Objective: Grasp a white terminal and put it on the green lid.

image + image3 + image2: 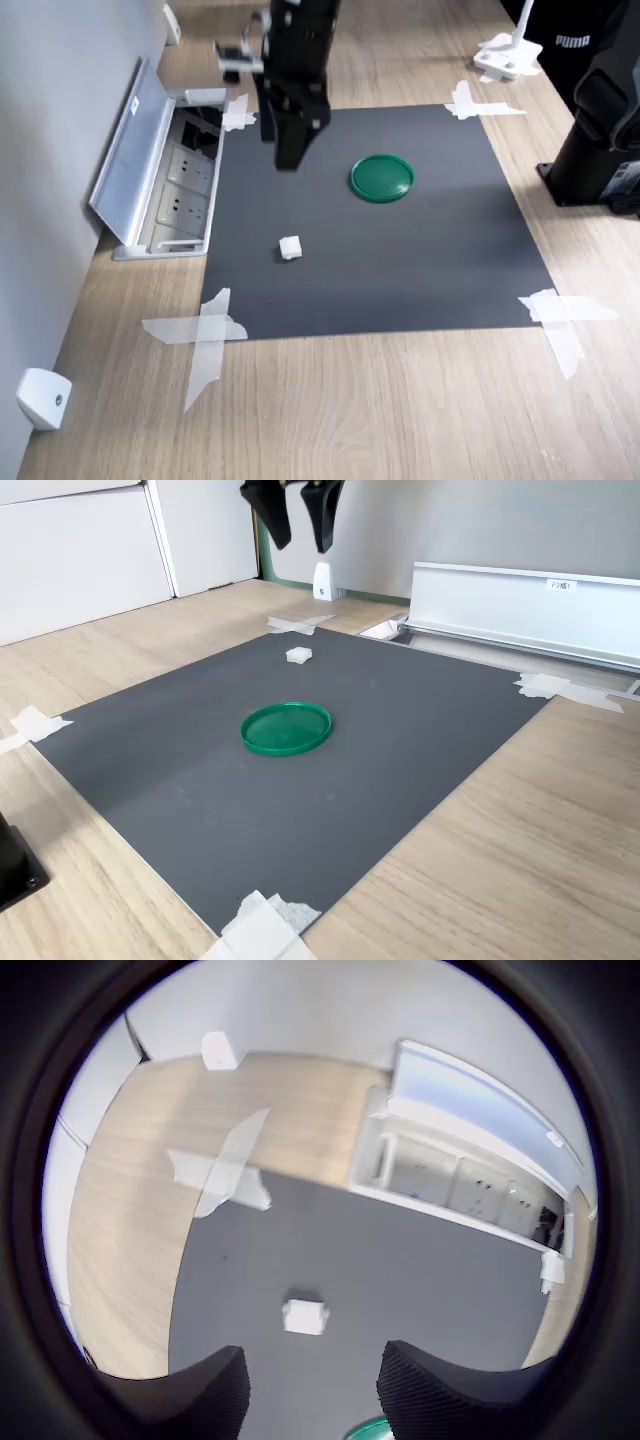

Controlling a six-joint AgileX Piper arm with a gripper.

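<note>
Below the raised, parted gripper (299,542) lies the white terminal (298,655).

Green lid (382,178), white terminal (290,248)

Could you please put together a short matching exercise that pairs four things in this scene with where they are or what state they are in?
Things:
1. small white blocky plastic terminal
2. flat round dark-green plastic lid
3. black gripper
4. silver hinged metal socket box

States or places:
A. sunk into the wooden desk, cover raised
B. in the air, fingers apart, holding nothing
C. lying alone on the dark grey mat, nothing on it
D. on the mat, apart from the green disc

Pairs: 1-D, 2-C, 3-B, 4-A
</note>
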